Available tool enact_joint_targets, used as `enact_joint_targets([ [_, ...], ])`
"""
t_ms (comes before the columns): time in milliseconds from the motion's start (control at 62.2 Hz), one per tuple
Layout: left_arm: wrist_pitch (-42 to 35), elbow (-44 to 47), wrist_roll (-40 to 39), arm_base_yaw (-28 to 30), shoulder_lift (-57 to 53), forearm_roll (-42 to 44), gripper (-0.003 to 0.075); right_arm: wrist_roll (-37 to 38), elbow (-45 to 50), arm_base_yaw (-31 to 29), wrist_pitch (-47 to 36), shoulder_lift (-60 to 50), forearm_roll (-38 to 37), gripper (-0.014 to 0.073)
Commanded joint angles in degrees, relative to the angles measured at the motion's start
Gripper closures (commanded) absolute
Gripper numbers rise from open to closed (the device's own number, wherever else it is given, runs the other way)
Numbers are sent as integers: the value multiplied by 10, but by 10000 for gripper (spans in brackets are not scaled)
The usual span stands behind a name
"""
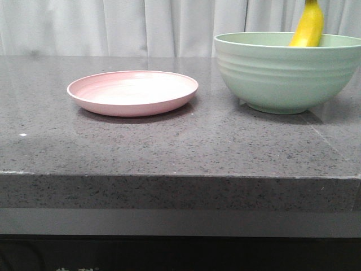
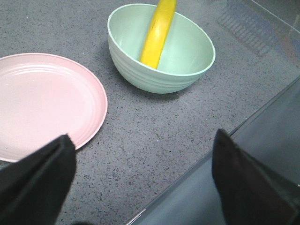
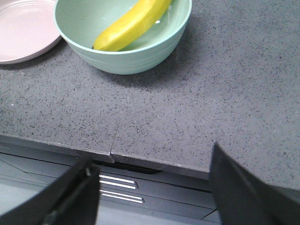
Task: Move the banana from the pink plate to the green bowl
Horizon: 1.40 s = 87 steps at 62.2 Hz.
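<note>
The yellow banana (image 1: 308, 25) leans inside the green bowl (image 1: 285, 76), its upper end sticking out over the rim; it shows too in the left wrist view, banana (image 2: 158, 32) in bowl (image 2: 187, 51), and in the right wrist view, banana (image 3: 131, 22) in bowl (image 3: 154, 49). The pink plate (image 1: 133, 92) sits bare to the bowl's left, plate (image 2: 42, 103), plate (image 3: 23, 28). My left gripper (image 2: 143, 180) is open over the counter's front edge, holding nothing. My right gripper (image 3: 152, 187) is open at the counter's front edge, well back from the bowl. Neither gripper shows in the front view.
The dark speckled stone counter (image 1: 186, 147) carries both dishes, with a seam (image 3: 121, 117) running through it in front of the bowl. Its front edge drops to a dark cabinet face (image 3: 140, 187). A white curtain (image 1: 113, 25) hangs behind.
</note>
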Motion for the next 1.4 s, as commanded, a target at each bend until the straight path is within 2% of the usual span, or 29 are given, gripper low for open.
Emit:
enact_joint_targets([
  [0, -33, -20, 0, -2, -6, -18, 246, 3, -12, -1, -37, 3, 10, 216],
  [241, -33, -20, 0, -2, -6, -18, 570, 3, -12, -1, -35, 3, 14, 531],
  [386, -33, -20, 0, -2, -6, -18, 739, 3, -12, -1, -37, 3, 14, 642],
  [434, -33, -20, 0, -2, -6, -18, 739, 3, -12, -1, -37, 3, 14, 666],
  [1093, -33, -20, 0, -2, -6, -15, 739, 3, -12, -1, -33, 3, 15, 663],
  [1174, -38, -19, -9, -2, -6, 53, 739, 3, -12, -1, -33, 3, 15, 663],
  [1222, -46, -12, -58, -2, -7, 112, 739, 3, -12, -1, -33, 3, 15, 663],
  [1334, -63, 28, -233, -2, -22, 286, 739, 3, -12, -1, -33, 3, 15, 663],
  [1383, -78, 54, -257, -1, -37, 321, 739, 3, -12, -1, -33, 3, 15, 663],
])
